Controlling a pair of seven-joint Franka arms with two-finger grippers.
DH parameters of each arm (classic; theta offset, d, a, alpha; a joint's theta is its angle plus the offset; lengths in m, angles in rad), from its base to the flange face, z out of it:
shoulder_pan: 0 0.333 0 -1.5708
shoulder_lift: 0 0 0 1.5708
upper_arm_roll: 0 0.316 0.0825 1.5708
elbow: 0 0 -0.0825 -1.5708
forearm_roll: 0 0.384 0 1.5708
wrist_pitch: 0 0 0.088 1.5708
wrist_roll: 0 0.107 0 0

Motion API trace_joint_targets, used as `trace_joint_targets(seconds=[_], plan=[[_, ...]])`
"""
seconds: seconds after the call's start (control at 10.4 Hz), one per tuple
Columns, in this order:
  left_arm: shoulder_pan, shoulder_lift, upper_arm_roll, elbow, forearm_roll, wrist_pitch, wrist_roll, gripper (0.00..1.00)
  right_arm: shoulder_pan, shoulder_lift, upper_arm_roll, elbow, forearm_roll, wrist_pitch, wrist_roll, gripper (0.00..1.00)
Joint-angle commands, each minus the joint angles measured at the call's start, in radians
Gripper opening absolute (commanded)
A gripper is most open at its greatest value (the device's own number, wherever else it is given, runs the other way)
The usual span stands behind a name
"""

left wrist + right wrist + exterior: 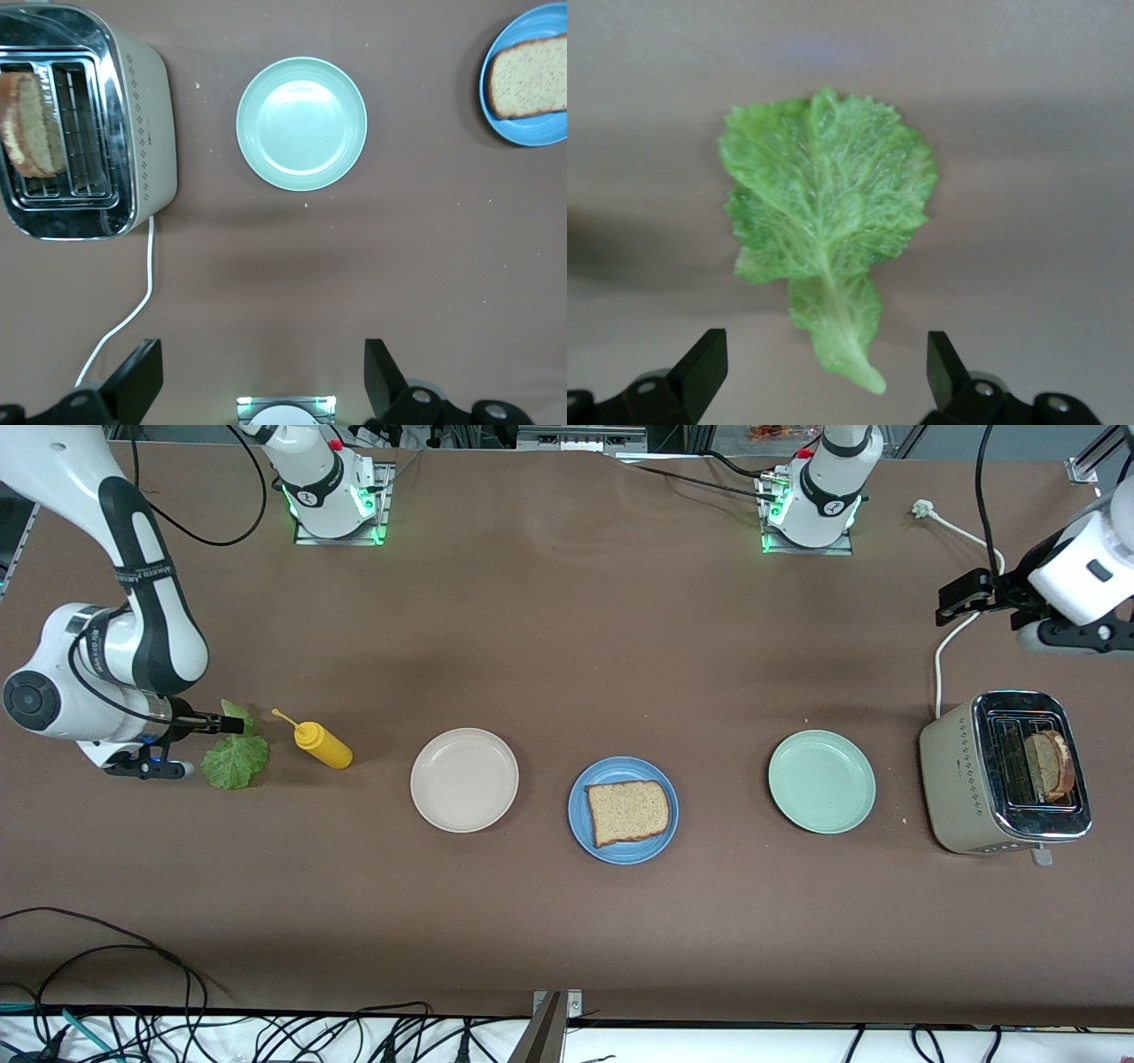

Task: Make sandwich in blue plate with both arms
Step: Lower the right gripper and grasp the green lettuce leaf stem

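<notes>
Left end effector (257,381) and right end effector (824,376) hang spread wide.

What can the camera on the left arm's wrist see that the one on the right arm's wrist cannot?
Only the left wrist view shows the toaster with a bread slice in one slot, the mint plate, and the blue plate holding another slice. The left gripper is open above bare table.

Only the right wrist view shows the lettuce leaf lying flat, with the open right gripper over it.

Both show the brown table and a pair of open black fingers, holding nothing.
</notes>
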Motion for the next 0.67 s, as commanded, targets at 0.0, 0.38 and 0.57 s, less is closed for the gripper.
trace_joint_targets(seconds=[0.0, 0.38, 0.57], plan=[[-0.019, 0.102, 0.005, 0.167, 0.033, -0.116, -0.069, 1.00, -0.025, 0.056, 0.004, -0.008, -0.007, 0.049, -0.033, 1.00], [-0.103, 0.126, 0.095, 0.238, 0.023, -0.164, -0.094, 1.00, -0.036, 0.087, 0.004, -0.008, 0.000, 0.058, -0.040, 0.91], [-0.100, 0.125, 0.094, 0.238, 0.022, -0.164, -0.095, 1.00, -0.039, 0.085, 0.005, -0.009, 0.005, 0.049, -0.053, 0.42]])
